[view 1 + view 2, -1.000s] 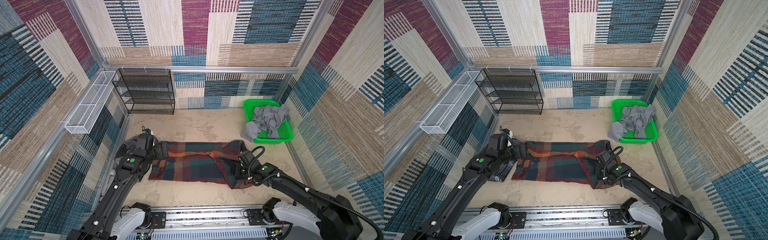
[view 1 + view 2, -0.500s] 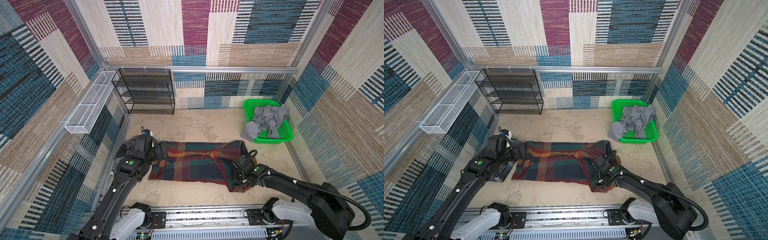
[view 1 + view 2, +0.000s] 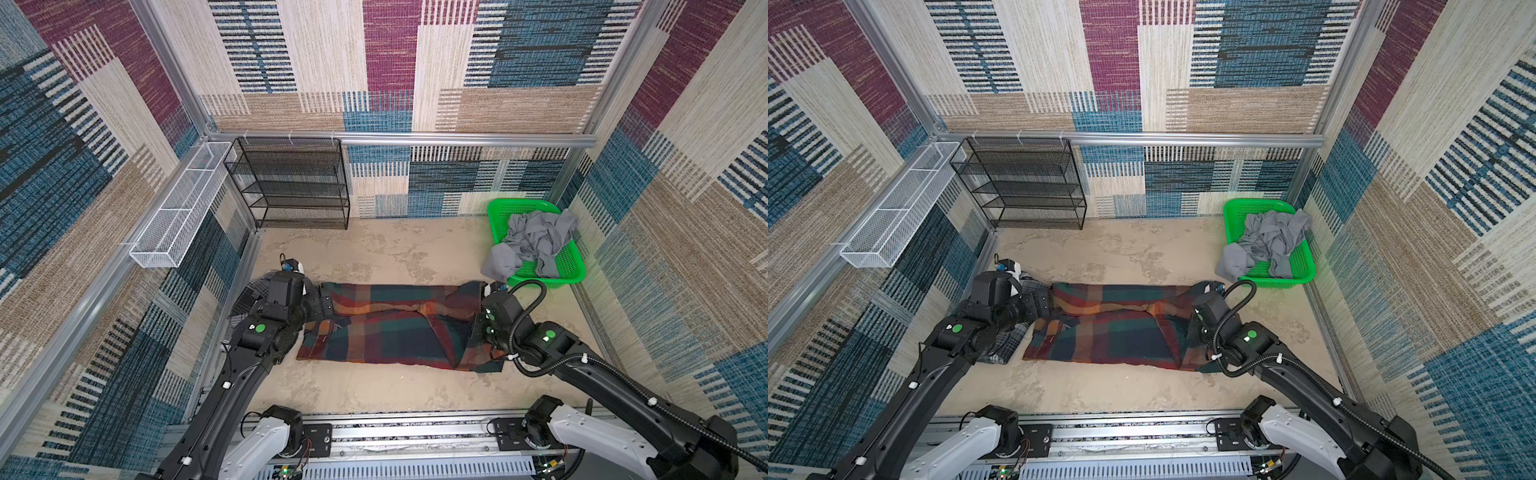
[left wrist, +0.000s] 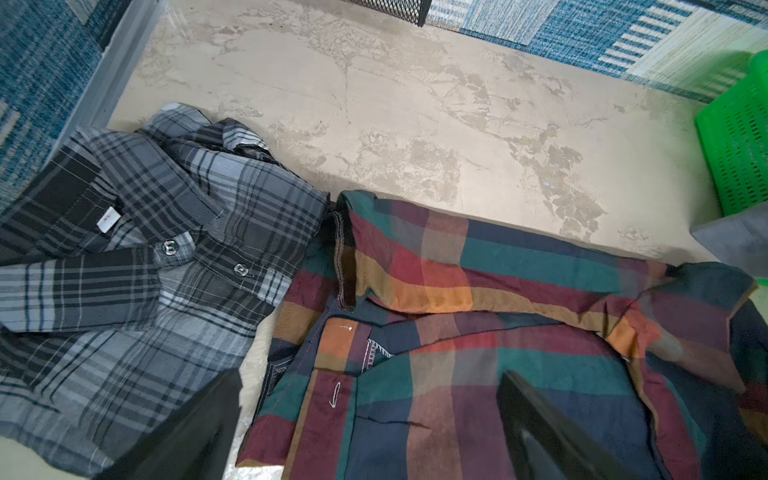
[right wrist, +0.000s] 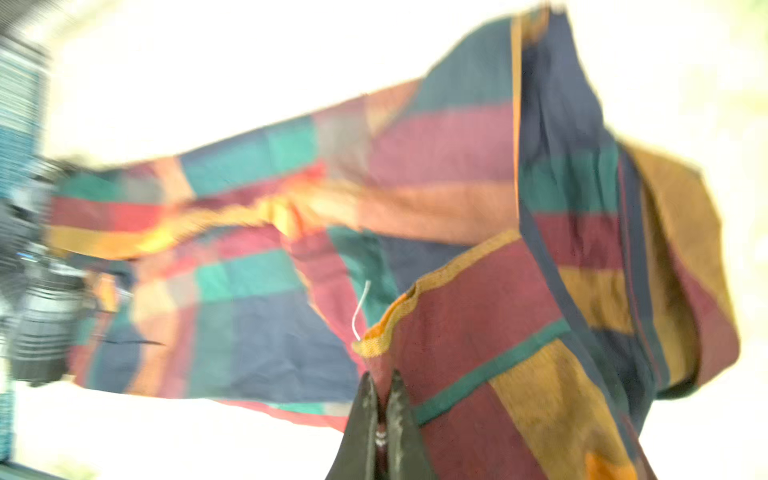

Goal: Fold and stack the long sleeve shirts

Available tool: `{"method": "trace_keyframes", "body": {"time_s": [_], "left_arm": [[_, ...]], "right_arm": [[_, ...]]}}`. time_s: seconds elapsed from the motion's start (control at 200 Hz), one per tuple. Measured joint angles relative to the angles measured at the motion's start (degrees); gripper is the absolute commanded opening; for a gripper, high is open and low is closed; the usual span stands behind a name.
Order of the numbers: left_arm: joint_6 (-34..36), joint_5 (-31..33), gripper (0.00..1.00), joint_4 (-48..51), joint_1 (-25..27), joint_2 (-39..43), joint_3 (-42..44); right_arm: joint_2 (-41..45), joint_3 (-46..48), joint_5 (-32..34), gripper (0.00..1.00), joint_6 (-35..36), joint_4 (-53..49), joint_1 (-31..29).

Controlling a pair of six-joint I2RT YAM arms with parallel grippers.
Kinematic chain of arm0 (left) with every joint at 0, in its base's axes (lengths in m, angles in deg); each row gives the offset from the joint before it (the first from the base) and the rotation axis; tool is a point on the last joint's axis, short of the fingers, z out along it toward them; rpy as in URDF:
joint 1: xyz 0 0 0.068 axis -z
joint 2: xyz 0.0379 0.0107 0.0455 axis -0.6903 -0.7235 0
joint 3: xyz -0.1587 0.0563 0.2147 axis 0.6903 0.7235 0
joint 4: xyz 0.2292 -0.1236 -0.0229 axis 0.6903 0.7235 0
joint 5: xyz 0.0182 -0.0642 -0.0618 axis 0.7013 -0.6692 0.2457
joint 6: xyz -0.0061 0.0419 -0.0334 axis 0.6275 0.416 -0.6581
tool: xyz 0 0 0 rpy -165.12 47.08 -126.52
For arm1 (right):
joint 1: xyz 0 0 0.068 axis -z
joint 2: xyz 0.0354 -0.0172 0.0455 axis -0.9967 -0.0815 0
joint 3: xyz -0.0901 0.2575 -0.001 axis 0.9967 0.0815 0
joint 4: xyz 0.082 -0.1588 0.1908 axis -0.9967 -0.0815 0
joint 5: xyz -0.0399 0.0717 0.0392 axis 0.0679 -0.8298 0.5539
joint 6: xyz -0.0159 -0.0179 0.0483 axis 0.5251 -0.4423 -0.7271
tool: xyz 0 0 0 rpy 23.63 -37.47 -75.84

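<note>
The big shirt (image 3: 386, 332) lies across the middle of the tabletop, nearer the front edge than the back. One long flap is turned over its body and its right end is bunched. It is soft, light plaid cloth that will likely sag and slide wherever it is not held, so a single pinch would probably drag one corner and leave the rest behind. I judge the best holds to be the hem corners and seamed edges, with both ends lifted together.

The grey shirt (image 4: 137, 257) sits at the tabletop's left edge, collar up and buttoned, touching the big shirt's left end. It looks thinner and easy to shift by accident.

The left gripper (image 4: 370, 378) hovers over the big shirt's left end with its jaws wide apart, holding nothing. The right gripper (image 5: 380, 376) is at the bunched right end, its jaws pressed together on a pinch of the big shirt's edge. That wrist view is blurred, so I cannot tell how much cloth is caught.
</note>
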Motion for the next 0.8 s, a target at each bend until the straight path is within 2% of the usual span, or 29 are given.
{"method": "trace_keyframes", "body": {"time_s": [0.175, 0.401, 0.641, 0.801], "left_arm": [[0.0, 3.4, 1.00, -0.2, 0.0, 3.0, 0.4], [-0.1, 9.1, 0.99, -0.2, 0.0, 6.1, 1.0], [-0.6, 15.7, 0.99, 0.0, -0.3, 8.7, 1.5], [-1.2, 19.5, 0.99, 0.4, -0.4, 10.9, 1.9]], "right_arm": [[-2.9, -7.2, -0.6, 0.00, 6.7, 3.0, 0.0], [-17.6, -20.0, -6.5, 0.00, 15.8, 12.2, -0.8], [-34.5, -35.4, -11.8, 0.00, 23.4, 18.7, -7.6], [-44.5, -41.5, -16.0, 0.00, 26.6, 21.3, -11.6]]}}
